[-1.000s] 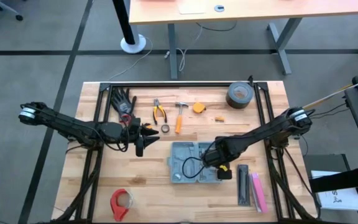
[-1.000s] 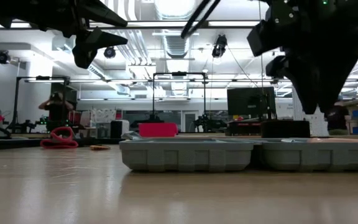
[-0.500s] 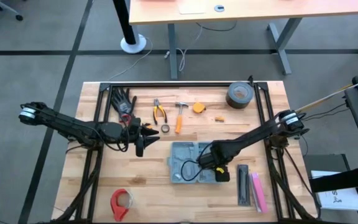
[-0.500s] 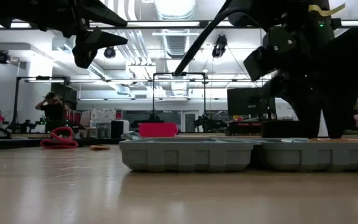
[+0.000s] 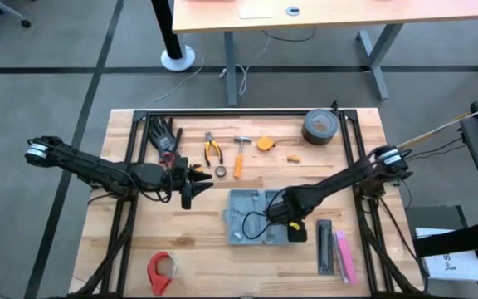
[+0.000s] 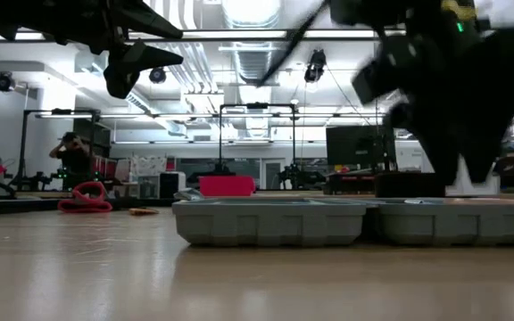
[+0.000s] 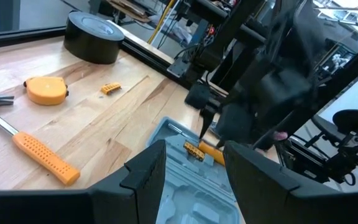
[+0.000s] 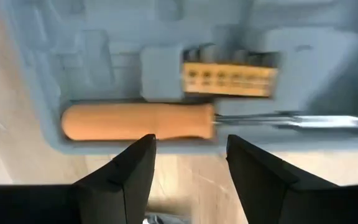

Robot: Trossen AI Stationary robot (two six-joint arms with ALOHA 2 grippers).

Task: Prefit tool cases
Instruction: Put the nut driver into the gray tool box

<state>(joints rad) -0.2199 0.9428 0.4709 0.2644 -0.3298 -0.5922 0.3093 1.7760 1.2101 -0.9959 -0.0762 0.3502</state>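
The blue-grey tool case [image 5: 251, 218] lies open and flat on the wooden table, its moulded tray [image 8: 104, 74] facing up. An orange-handled screwdriver [image 8: 138, 120] and a yellow bit holder [image 8: 229, 79] lie in the tray's slots. My right gripper [image 8: 191, 168] points down over the case's right end [image 5: 291, 226]. It is open, with nothing between its fingers. My left gripper [image 5: 192, 188] hovers open to the left of the case, high above the table [image 6: 136, 62], and touches nothing.
A hammer [image 5: 239, 154], pliers [image 5: 213, 149], a yellow tape measure [image 5: 265, 143], a duct tape roll [image 5: 319, 126] and black gloves [image 5: 163, 134] lie toward the far edge. A red tape dispenser [image 5: 162, 270] sits near left. Black and pink bars [image 5: 335, 249] lie right of the case.
My right gripper has opened wider above the right end of the case; its fingertips stood closer together a second ago and now stand farther apart. The case has not moved.
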